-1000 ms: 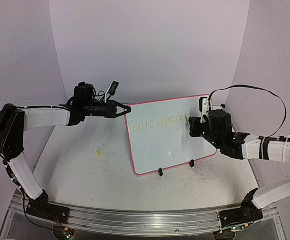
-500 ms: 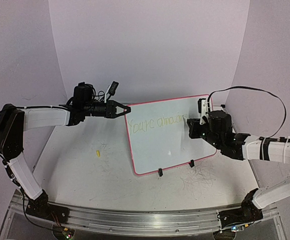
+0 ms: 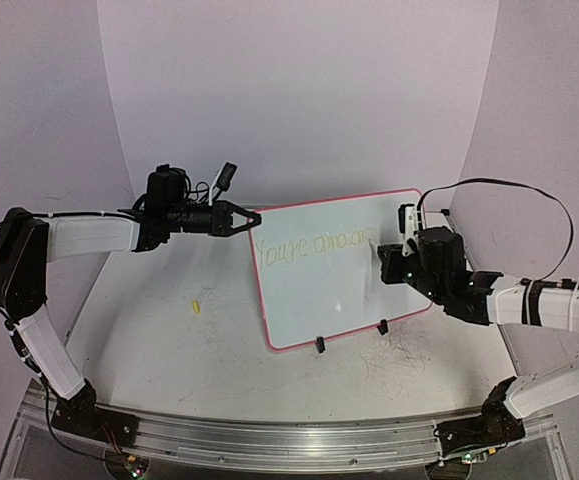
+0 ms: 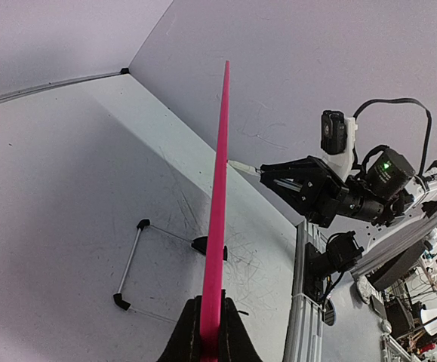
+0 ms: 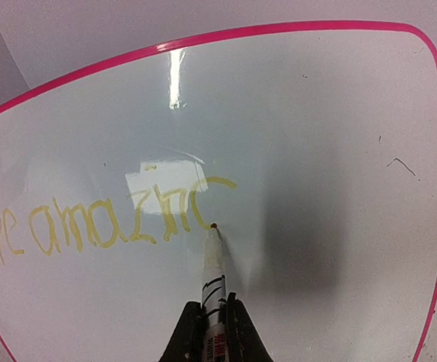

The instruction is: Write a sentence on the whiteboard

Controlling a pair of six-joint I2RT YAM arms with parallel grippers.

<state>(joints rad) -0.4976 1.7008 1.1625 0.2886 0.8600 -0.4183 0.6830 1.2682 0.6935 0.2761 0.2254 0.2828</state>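
Boxy white link shells, black joint housings on left arm (image 3: 79, 235) and right arm (image 3: 554, 300); black bands near the wrists. Black tapered left hand (image 3: 254, 216). Black right hand (image 4: 263, 172), small black wrist camera (image 4: 333, 132) on a white bracket, green light (image 4: 385, 163) lit. Thin black cable (image 3: 529, 184) loops over right arm. Black bases (image 3: 74, 408) on silver aluminium rail (image 3: 269, 440).

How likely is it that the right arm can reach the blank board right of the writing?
Probably yes. The right gripper is shut on the marker, tip at the last stroke of the sentence, and the whiteboard right of it is unwritten with nothing between. The left gripper pinches the board's edge.
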